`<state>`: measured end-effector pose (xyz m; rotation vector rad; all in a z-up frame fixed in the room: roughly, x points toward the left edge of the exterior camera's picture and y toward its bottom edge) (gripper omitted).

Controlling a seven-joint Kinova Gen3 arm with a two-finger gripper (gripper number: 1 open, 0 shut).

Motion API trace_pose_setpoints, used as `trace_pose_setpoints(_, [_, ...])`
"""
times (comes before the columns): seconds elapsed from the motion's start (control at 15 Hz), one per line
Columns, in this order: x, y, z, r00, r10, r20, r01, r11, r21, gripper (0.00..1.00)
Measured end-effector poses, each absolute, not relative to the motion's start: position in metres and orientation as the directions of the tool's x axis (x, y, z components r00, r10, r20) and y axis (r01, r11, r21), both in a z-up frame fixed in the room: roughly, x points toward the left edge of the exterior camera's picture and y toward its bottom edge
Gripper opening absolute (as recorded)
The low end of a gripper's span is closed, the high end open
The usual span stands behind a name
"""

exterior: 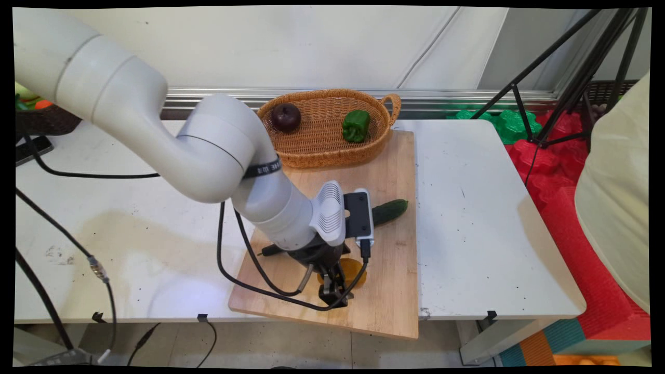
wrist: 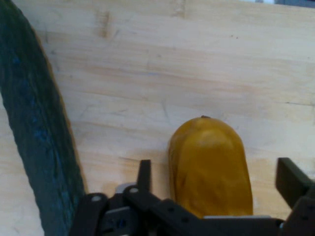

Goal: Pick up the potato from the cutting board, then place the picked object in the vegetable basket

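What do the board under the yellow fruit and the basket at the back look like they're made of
Board: light wood, likely bamboo, matte; straight grain lines and joined strips show. Basket: woven wicker or rattan, tan; the ribbed weave and looped handle show. Yellow fruit between the open pincer's fingers: smooth, slightly glossy skin, possibly plastic.

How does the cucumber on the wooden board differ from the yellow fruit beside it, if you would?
The cucumber is dark green, long and slender; the yellow fruit is short and plump. The fruit lies between the open gripper's fingers; the cucumber lies off to one side of them. Both rest on the wooden board.
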<state>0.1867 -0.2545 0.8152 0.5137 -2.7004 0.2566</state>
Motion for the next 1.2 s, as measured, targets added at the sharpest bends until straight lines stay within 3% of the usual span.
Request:
trace_pose_setpoints(0.07, [0.185, -0.255, 0.813, -0.860, -0.319, 0.397, -0.388, 0.916, -0.104, 1.00])
trace_pose_setpoints(0.13, [0.184, -0.256, 0.811, -0.859, -0.322, 0.398, -0.390, 0.915, -0.102, 0.00])
trace_pose_setpoints(0.6, [0.190, -0.256, 0.829, -0.834, -0.317, 0.451, -0.406, 0.907, -0.112, 0.00])
trace_pose_setpoints(1.2, [0.220, -0.269, 0.929, -0.691, -0.292, 0.662, -0.498, 0.855, -0.142, 0.00])
